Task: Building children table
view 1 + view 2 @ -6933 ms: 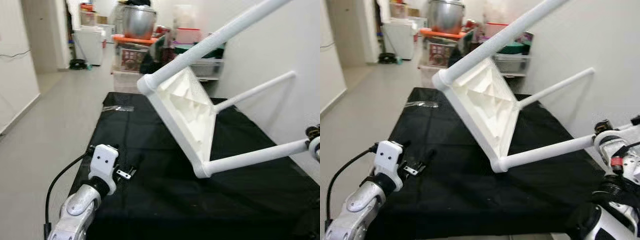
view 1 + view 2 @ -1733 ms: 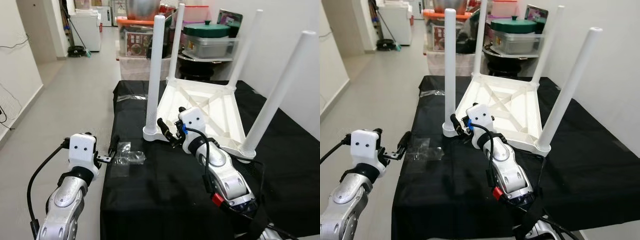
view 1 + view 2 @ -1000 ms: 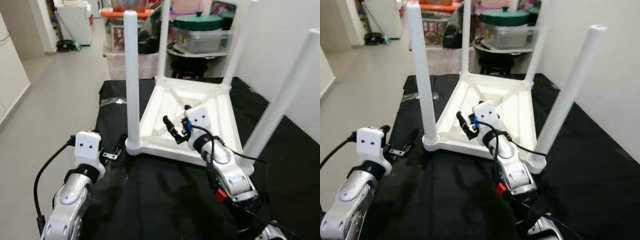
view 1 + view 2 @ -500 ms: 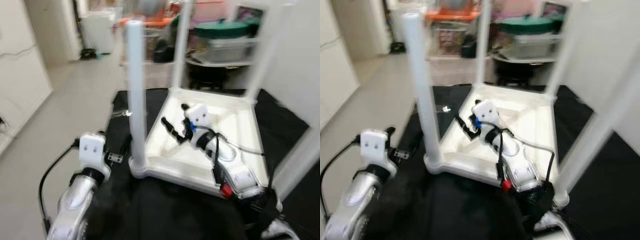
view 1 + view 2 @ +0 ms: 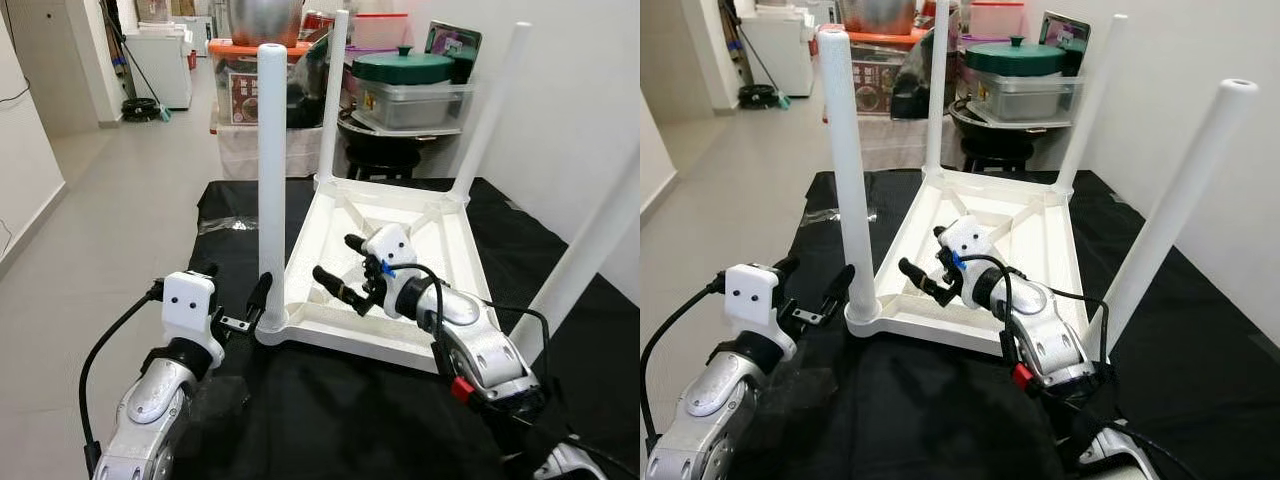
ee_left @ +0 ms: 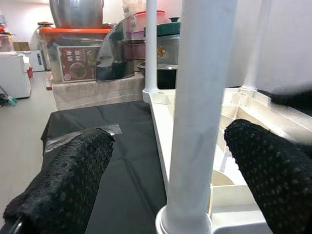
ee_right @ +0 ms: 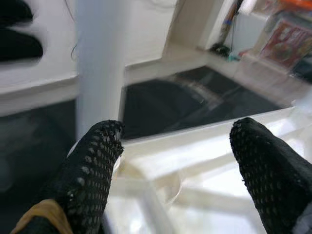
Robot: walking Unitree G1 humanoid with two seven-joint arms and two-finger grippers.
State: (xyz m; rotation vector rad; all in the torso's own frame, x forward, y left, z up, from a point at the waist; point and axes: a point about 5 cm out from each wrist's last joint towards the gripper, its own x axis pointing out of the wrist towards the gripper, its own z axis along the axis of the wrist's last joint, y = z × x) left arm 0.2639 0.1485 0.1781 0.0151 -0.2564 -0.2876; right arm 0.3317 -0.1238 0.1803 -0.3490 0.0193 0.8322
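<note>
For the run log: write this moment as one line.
stage: table assembly | white table: upside down on black cloth | left gripper: open, just short of near leg | right gripper: open, over underside

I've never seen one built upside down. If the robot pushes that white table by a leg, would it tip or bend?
Probably slides: the table lies flat, top down, on black cloth. Looks like light, ribbed plastic, so stiff. The near leg is long and thin; it might flex or wobble.

One upturned white children's table (image 5: 400,245) with four legs (image 5: 271,170), two grippers, one black cloth (image 5: 330,400), one green-lidded pot (image 5: 405,70)
</note>
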